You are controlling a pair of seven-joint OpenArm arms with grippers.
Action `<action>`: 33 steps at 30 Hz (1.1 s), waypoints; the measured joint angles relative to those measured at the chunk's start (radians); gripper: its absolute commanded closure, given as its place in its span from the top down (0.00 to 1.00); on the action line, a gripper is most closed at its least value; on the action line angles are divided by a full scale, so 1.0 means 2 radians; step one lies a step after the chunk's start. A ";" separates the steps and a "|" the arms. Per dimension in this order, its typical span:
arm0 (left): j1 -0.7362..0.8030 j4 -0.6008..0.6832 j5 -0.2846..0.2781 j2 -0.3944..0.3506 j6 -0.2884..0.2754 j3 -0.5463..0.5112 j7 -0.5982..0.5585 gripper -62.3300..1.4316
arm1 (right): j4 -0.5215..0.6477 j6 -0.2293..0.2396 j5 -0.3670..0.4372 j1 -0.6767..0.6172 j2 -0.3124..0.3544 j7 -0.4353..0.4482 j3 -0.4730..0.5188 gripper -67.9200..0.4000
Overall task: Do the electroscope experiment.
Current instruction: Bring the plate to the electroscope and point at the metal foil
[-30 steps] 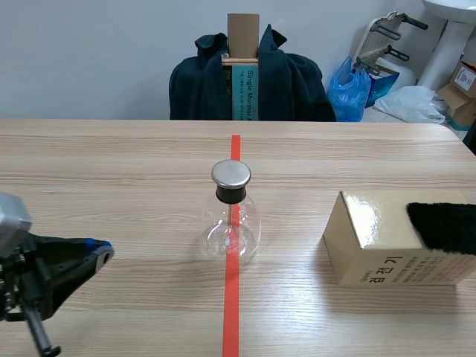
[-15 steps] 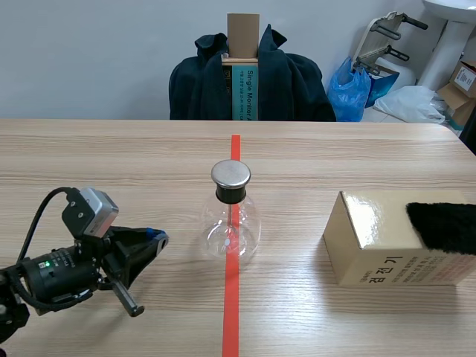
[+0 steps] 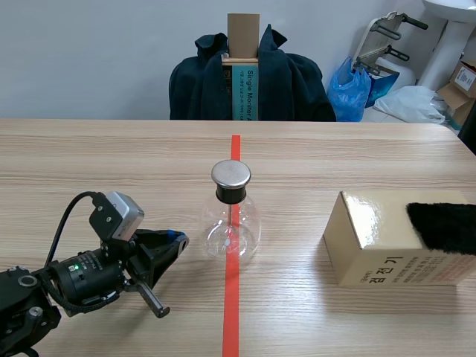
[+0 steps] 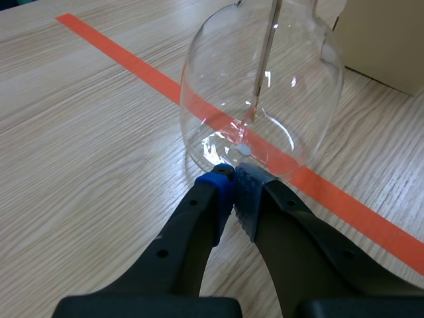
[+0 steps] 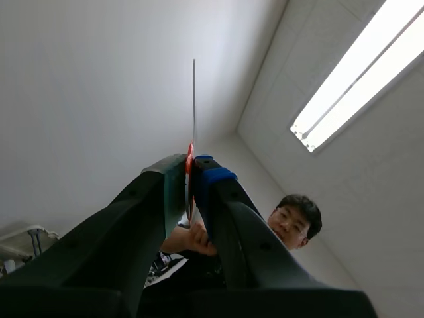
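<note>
A clear glass flask (image 3: pixel 231 223) with a black neck and a metal cap (image 3: pixel 230 174) stands on the orange tape line at mid-table. My left gripper (image 3: pixel 177 239) lies low on the table just left of it. In the left wrist view the left gripper (image 4: pixel 233 177) is shut on nothing, its tips almost at the base of the flask (image 4: pixel 265 86), where a thin rod (image 4: pixel 264 73) hangs inside. My right gripper (image 5: pixel 191 165) points up toward the ceiling, shut on a thin flat thing, seen edge-on (image 5: pixel 194 99), with a red base. The right arm is outside the scene view.
A tan cardboard box (image 3: pixel 394 238) sits at the right with a black furry cloth (image 3: pixel 446 227) on top. A chair draped with a dark jacket (image 3: pixel 249 82) stands beyond the far edge. A person (image 5: pixel 291 218) shows in the right wrist view.
My left arm has slid right along the table, bringing its shut gripper from the left edge up close to the flask. Flask and box have not moved.
</note>
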 measured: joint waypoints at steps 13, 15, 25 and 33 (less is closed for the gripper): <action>0.000 0.000 0.000 0.000 0.007 0.000 0.000 0.07 | -0.105 0.002 -0.165 -0.003 -0.081 -0.017 -0.152 0.02; 0.000 0.000 0.000 0.000 0.007 0.000 0.000 0.07 | -0.122 0.001 -0.171 -0.003 -0.086 -0.017 -0.170 0.02; 0.000 0.000 0.000 0.000 0.007 0.000 0.000 0.07 | -0.212 -0.029 -0.200 -0.003 -0.086 0.004 -0.225 0.02; 0.000 0.000 0.000 0.000 0.007 0.000 0.000 0.07 | -0.267 -0.051 -0.216 -0.007 -0.086 0.040 -0.225 0.02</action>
